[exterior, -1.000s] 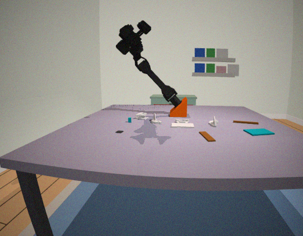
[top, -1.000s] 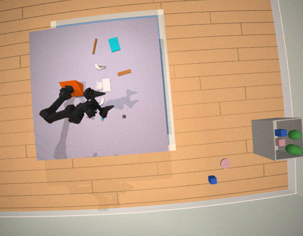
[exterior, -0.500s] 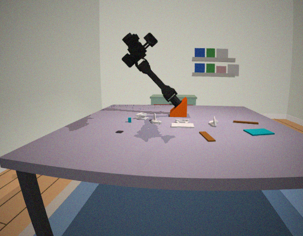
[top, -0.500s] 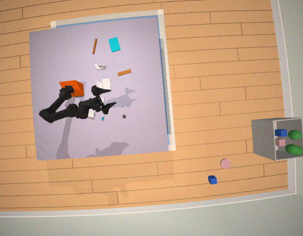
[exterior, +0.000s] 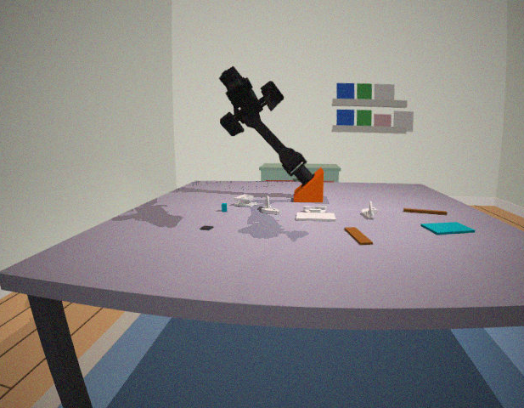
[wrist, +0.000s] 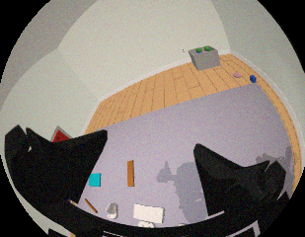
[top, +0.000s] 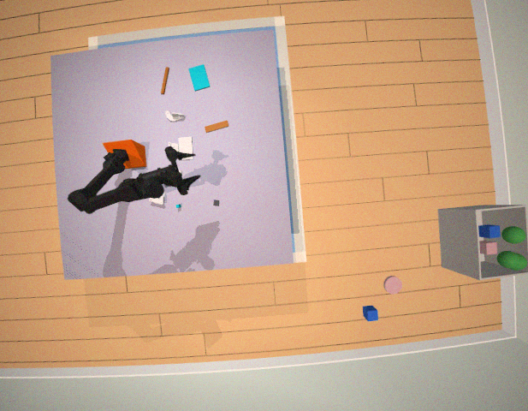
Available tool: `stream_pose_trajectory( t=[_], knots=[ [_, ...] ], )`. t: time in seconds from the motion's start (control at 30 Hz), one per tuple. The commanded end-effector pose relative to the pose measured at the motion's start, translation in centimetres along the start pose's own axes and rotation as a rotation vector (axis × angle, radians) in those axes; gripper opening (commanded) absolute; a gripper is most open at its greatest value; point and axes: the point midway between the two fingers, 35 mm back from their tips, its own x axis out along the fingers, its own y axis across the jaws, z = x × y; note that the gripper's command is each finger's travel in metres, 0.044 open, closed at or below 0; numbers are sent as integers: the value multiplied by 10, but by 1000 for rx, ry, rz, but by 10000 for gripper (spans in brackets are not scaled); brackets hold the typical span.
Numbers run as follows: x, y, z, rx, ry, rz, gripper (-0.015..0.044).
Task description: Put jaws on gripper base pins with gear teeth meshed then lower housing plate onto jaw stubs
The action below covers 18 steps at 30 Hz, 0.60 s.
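My gripper (top: 196, 165) (exterior: 252, 110) (wrist: 152, 142) is open and empty, high above the table. One white jaw (top: 169, 116) (exterior: 369, 212) (wrist: 112, 210) lies apart from the other white parts. The other jaw (exterior: 269, 210) lies near the middle, mostly hidden by the gripper in the overhead view. A flat white rectangular block (top: 185, 142) (exterior: 315, 217) (wrist: 148, 213) lies between the jaws, with a low white part (exterior: 314, 209) right behind it. Another raised white part (top: 157, 200) (exterior: 243, 202) lies beyond the second jaw. Which is base or housing plate I cannot tell.
On the table (top: 251, 190) (exterior: 270, 272) lie a cyan plate (top: 198, 77) (exterior: 447, 228) (wrist: 95, 180), two brown bars (top: 216, 126) (top: 165, 80), a small cyan block (top: 178, 205) (exterior: 224, 206) and a dark square (top: 216, 203) (exterior: 206, 228). The orange arm mount (top: 138, 154) (exterior: 312, 191) stands behind the parts.
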Motion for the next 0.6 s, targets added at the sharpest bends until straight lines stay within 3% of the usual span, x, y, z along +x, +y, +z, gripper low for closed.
stream_pose_trajectory(
  t=[0.0,0.57],
  knots=[
    [2,-8,-21,-31,76,-42,440],
    [-6,-37,-105,-164,396,-186,440]
  ],
)
